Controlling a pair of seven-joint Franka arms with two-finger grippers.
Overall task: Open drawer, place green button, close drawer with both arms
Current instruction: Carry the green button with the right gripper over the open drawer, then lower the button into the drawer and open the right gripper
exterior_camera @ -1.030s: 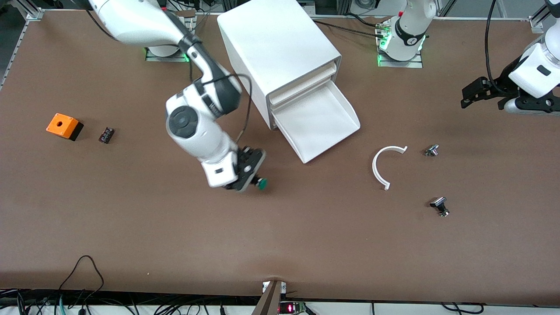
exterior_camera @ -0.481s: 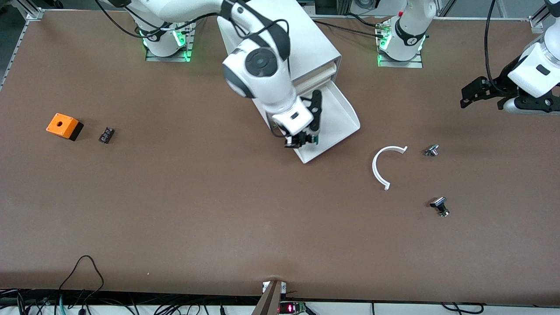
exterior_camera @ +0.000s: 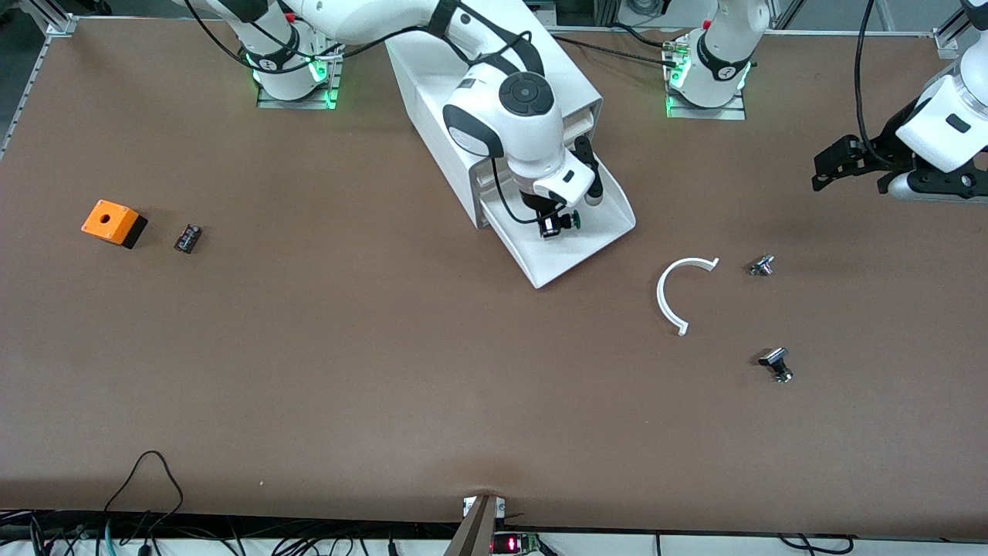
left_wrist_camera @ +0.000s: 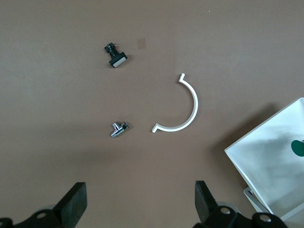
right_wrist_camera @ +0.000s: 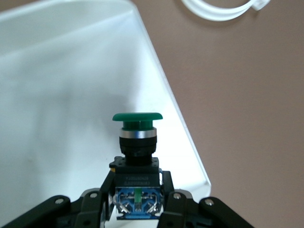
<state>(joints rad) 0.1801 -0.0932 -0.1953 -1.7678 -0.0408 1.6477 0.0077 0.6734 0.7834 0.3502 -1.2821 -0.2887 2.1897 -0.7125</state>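
Button (right_wrist_camera: 137, 142) blue rear block clamped in right fingers (right_wrist_camera: 97, 202) over drawer (exterior_camera: 594, 232), left fingers (left_wrist_camera: 76, 204) spread

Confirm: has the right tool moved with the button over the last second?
Yes. The right tool, shut on the button, went from bare table toward the cabinet; now over the open drawer.

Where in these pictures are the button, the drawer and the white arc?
button (right_wrist_camera: 137, 118): right wrist view, on its green cap.
drawer (exterior_camera: 567, 251): front view, on its bare floor.
white arc (left_wrist_camera: 191, 97): left wrist view, on the middle of its curve.
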